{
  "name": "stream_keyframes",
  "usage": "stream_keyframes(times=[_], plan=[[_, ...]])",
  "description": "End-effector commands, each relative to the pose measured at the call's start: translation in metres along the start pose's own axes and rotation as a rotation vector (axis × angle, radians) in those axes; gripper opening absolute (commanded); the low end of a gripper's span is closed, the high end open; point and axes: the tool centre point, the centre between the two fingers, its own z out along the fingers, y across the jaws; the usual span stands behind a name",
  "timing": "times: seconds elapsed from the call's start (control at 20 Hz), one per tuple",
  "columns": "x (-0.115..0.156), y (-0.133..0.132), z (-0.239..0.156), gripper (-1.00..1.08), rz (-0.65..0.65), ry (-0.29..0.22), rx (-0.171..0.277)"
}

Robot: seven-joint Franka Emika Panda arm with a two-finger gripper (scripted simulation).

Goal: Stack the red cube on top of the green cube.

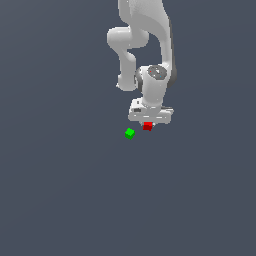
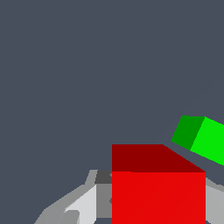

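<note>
The red cube sits between the fingers of the gripper, which appear closed on its opposite flat faces. The green cube lies just beside it, apart. Both cubes look rigid, light and smooth-sided, so a centred side grip seems best.

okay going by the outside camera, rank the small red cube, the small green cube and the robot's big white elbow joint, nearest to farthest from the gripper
1. The small bright red cube: right under the white gripper, between its fingers in the wrist view.
2. The small bright green cube: just beyond, toward the exterior view's left and apart from the red one.
3. The rounded white elbow joint: far up the arm, well above both cubes.
</note>
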Motion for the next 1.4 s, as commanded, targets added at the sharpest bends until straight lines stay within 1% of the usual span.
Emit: stream_keyframes(times=[0.0,0.3,0.5,0.65,0.85,1.15,1.35], plan=[[0.000,0.000,-0.012,-1.00,0.000,0.000,0.000],[0.001,0.000,-0.026,-1.00,0.000,0.000,0.000],[0.001,0.000,-0.025,-1.00,0.000,0.000,0.000],[0.002,0.005,-0.022,-1.00,0.000,0.000,0.000],[0.003,0.022,-0.012,-1.00,0.000,0.000,0.000],[0.008,0.062,0.013,-1.00,0.001,0.000,-0.001],[0.012,0.082,0.026,-1.00,0.001,0.000,-0.001]])
